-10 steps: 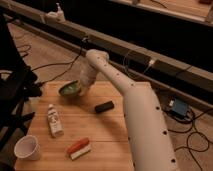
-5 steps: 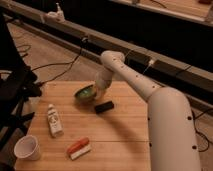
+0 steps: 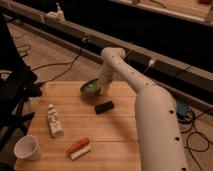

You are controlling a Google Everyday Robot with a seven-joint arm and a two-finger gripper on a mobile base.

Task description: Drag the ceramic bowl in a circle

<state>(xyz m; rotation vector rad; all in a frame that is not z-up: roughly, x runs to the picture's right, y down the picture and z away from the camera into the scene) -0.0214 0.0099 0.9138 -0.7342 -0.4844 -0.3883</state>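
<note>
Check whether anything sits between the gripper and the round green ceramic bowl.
Nothing visible: the gripper is shut on the rim of the green glazed ceramic bowl. A flat black rectangular object lies apart, nearer the camera.

Ceramic bowl (image 3: 90,87) held above table, gripper (image 3: 103,90) at rim; on table: bottle (image 3: 54,121); cup (image 3: 27,148); black block (image 3: 104,107).

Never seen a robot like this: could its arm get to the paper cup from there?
Probably yes. The gripper is at the green bowl, far across the table; the cup stands in the open at the near corner, and only an upright bottle stands between.
</note>
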